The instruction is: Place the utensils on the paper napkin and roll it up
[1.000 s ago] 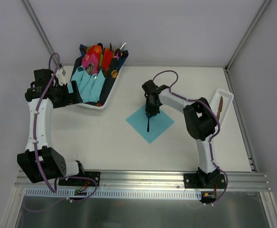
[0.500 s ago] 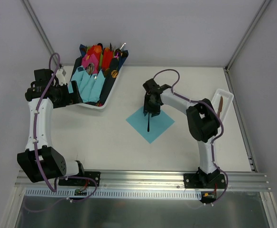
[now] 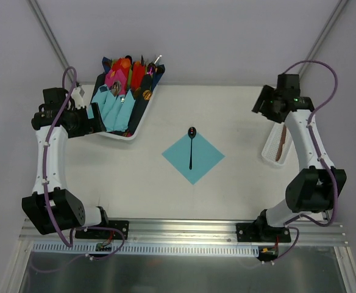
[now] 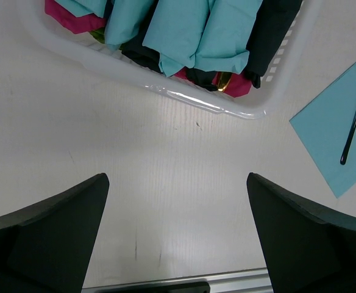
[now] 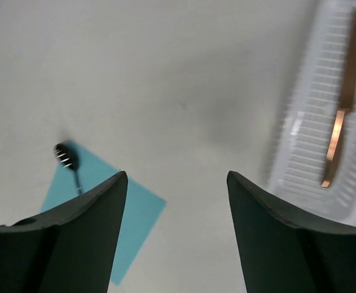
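Note:
The teal paper napkin (image 3: 205, 156) lies flat as a diamond at the table's middle. A dark spoon (image 3: 191, 149) lies along its middle, its bowl just past the far corner. A brownish knife (image 3: 280, 144) lies in a white tray (image 3: 268, 151) at the right. My right gripper (image 3: 260, 105) is open and empty, high above the table near the tray's far end. In the right wrist view the gripper (image 5: 177, 180) sees the napkin (image 5: 135, 213), spoon (image 5: 68, 159) and knife (image 5: 342, 104). My left gripper (image 3: 94, 119) is open and empty beside the basket; it (image 4: 178, 183) hovers over bare table.
A white basket (image 3: 120, 136) at the back left holds several teal, pink, red and navy napkin rolls (image 3: 118, 101); its rim (image 4: 196, 104) shows in the left wrist view. A metal rail runs along the table's near edge.
My right gripper has let go of the spoon, left it on the napkin, and swung far right and up to the white tray. The left arm has not moved.

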